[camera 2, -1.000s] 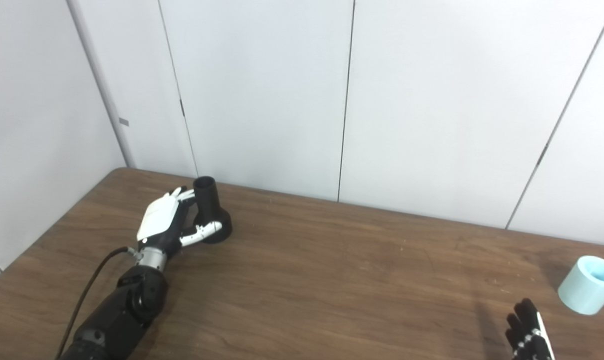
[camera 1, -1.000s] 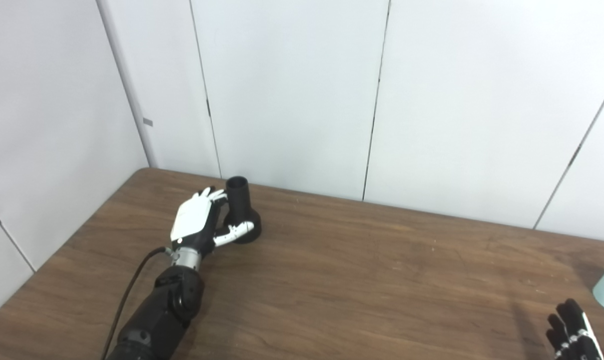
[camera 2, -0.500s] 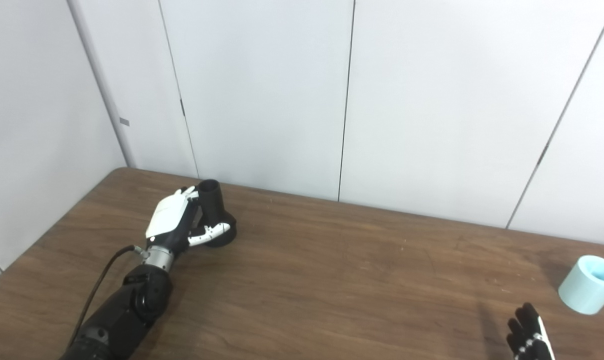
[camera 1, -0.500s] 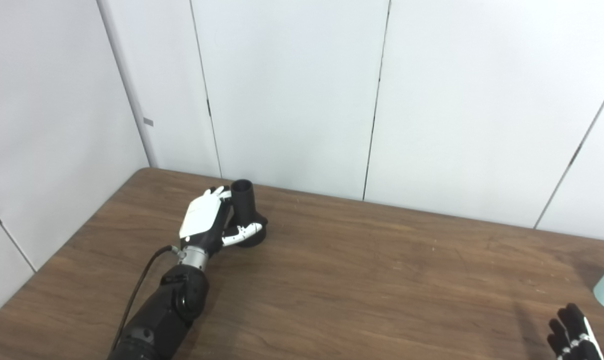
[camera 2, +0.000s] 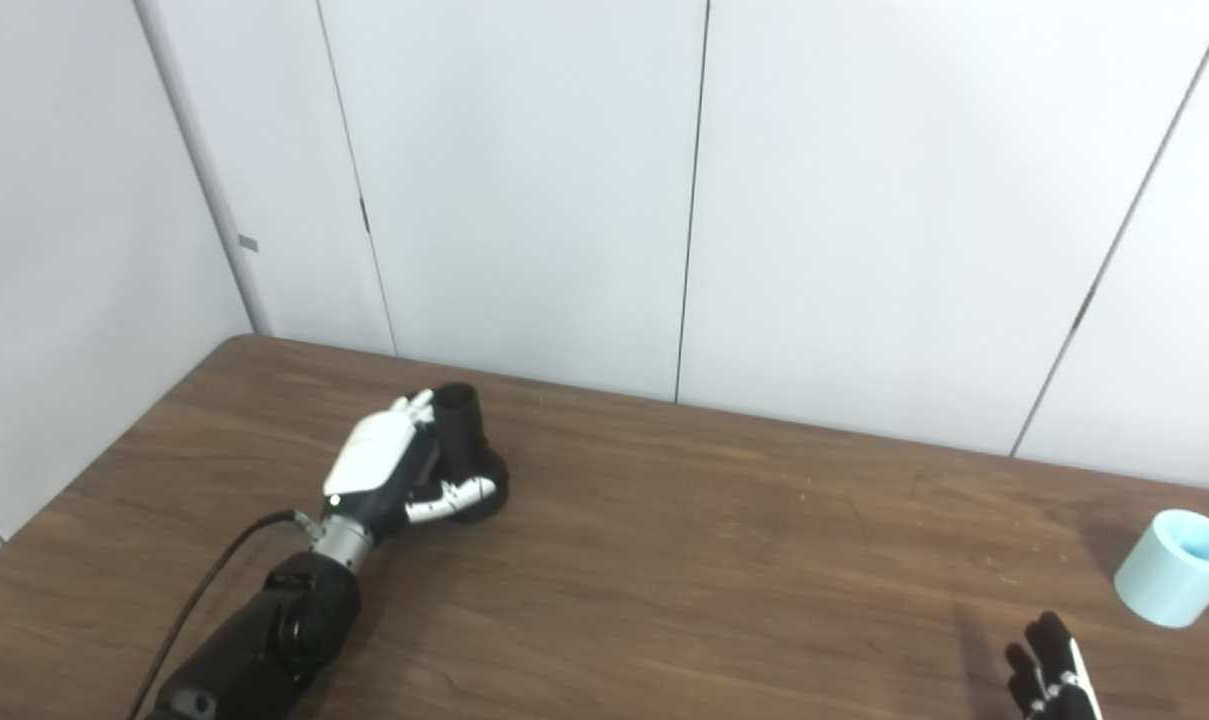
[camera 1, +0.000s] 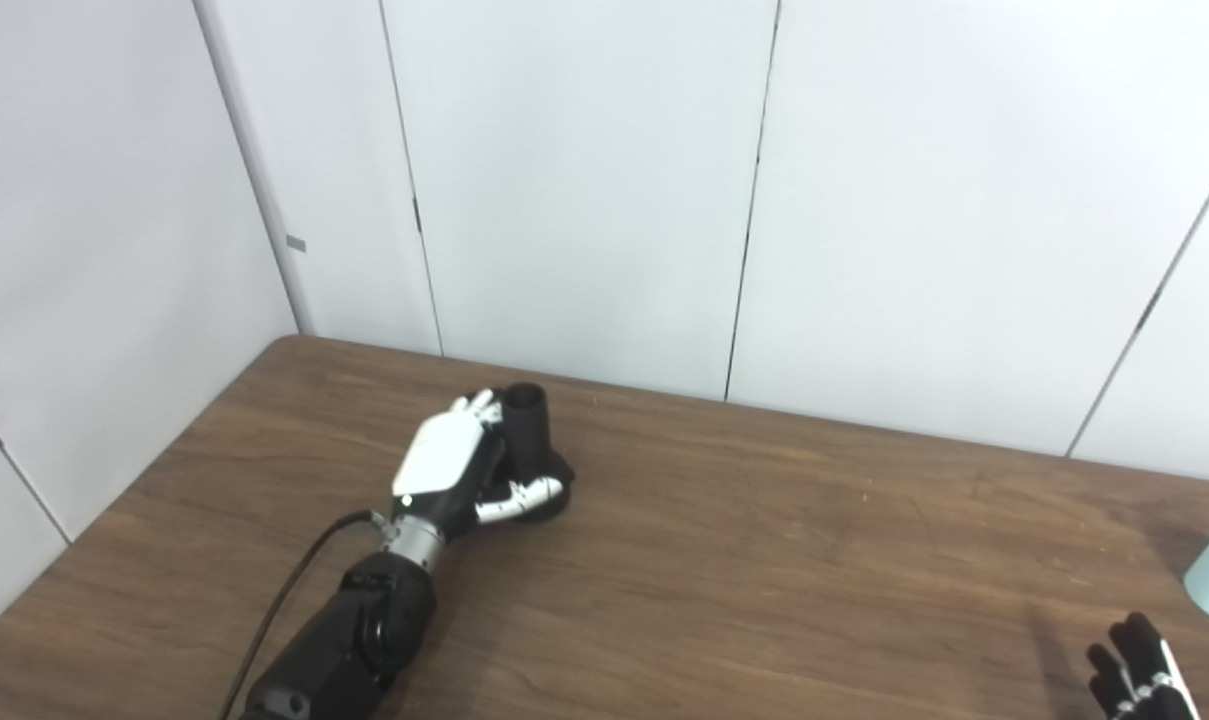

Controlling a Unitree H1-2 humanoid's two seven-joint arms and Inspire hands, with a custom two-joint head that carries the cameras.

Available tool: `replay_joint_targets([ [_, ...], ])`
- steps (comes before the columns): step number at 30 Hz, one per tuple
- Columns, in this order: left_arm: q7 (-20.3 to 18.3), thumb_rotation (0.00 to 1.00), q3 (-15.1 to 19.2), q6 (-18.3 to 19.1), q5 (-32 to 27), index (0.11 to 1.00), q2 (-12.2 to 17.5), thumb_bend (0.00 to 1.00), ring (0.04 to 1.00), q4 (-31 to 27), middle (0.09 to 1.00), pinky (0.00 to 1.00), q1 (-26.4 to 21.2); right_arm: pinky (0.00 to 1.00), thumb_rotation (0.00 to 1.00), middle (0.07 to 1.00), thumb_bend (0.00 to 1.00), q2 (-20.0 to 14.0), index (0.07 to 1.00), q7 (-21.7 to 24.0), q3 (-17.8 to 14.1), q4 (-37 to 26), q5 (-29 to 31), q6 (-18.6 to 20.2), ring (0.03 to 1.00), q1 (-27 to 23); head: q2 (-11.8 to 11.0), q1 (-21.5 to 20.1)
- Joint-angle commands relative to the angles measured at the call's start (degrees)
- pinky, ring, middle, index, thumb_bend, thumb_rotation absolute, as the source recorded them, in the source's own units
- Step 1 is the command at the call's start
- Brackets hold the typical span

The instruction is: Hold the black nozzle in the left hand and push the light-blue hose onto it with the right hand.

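Honestly my left robot hand (camera 2: 379, 468) is wrapped round the black nozzle (camera 2: 464, 440), so I'd firm that up while my empty, spread right robot hand (camera 2: 1049, 680) goes for the light-blue hose (camera 2: 1176, 567)

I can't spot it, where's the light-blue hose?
The light-blue hose lies on the table's far right, just beyond the right hand, untouched.

A brown wooden table (camera 2: 724, 560) carries a black nozzle (camera 2: 469, 455) and, well apart, a light-blue hose (camera 2: 1176, 567).

Black nozzle (camera 2: 467, 450) upright, tilted, far left; light-blue hose (camera 2: 1177, 567) far right.
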Motion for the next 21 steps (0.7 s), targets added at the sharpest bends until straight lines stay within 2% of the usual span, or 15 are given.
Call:
replay_joint_targets([
  [1, -3.42, 0.77, -2.53, 0.05, -0.17, 0.527, -1.74, 0.44, 0.983, -0.79, 0.858, 1.00, 3.15, 0.99, 1.00, 0.983, 0.69, 0.20, 1.000, -0.48, 0.04, -2.04, -0.13, -0.41, 0.941, -0.12, 0.30, -0.31],
  [5, -8.19, 0.78, -4.76, -2.55, -1.95, 0.513, -2.78, 0.43, 0.986, -3.93, 0.857, 1.00, 4.44, 0.96, 1.00, 0.955, 0.69, 0.96, 0.995, -1.32, 0.30, -4.07, -1.28, 1.13, 0.906, 0.00, 1.94, -3.96],
  [6, -9.36, 0.78, -5.37, -2.73, -2.35, 0.510, -3.28, 0.43, 0.987, -4.85, 0.855, 1.00, 4.82, 0.95, 1.00, 0.948, 0.68, 1.13, 0.989, -1.52, 0.40, -4.46, -1.60, 1.50, 0.898, 0.00, 1.94, -3.96],
  [10, -13.50, 0.76, -7.43, -3.16, -3.31, 0.498, -5.15, 0.41, 0.990, -7.76, 0.850, 1.00, 6.06, 0.94, 0.99, 0.937, 0.68, 2.07, 0.975, -2.57, 1.51, -6.44, -3.59, 3.09, 0.884, 0.13, 3.24, -8.58],
  [14, -15.48, 0.73, -10.60, -3.83, -1.93, 0.491, -7.66, 0.42, 0.992, -7.75, 0.851, 1.00, 6.42, 0.94, 0.99, 0.932, 0.69, 3.14, 0.969, -3.58, 3.10, -8.59, -5.25, 4.83, 0.879, 0.22, 3.90, -11.13],
  [18, -16.28, 0.71, -13.42, -5.17, -0.20, 0.489, -8.05, 0.43, 0.990, -8.42, 0.849, 1.00, 6.71, 0.95, 0.99, 0.936, 0.69, 3.89, 0.970, -4.46, 4.52, -10.00, -6.44, 6.18, 0.884, 0.22, 4.57, -13.54],
  [21, -16.71, 0.70, -15.81, -7.54, 1.39, 0.503, -7.91, 0.45, 0.980, -9.39, 0.844, 1.00, 6.60, 0.95, 0.99, 0.938, 0.70, 4.81, 0.970, -5.32, 5.78, -10.57, -7.46, 7.02, 0.886, -0.01, 4.63, -15.22],
])
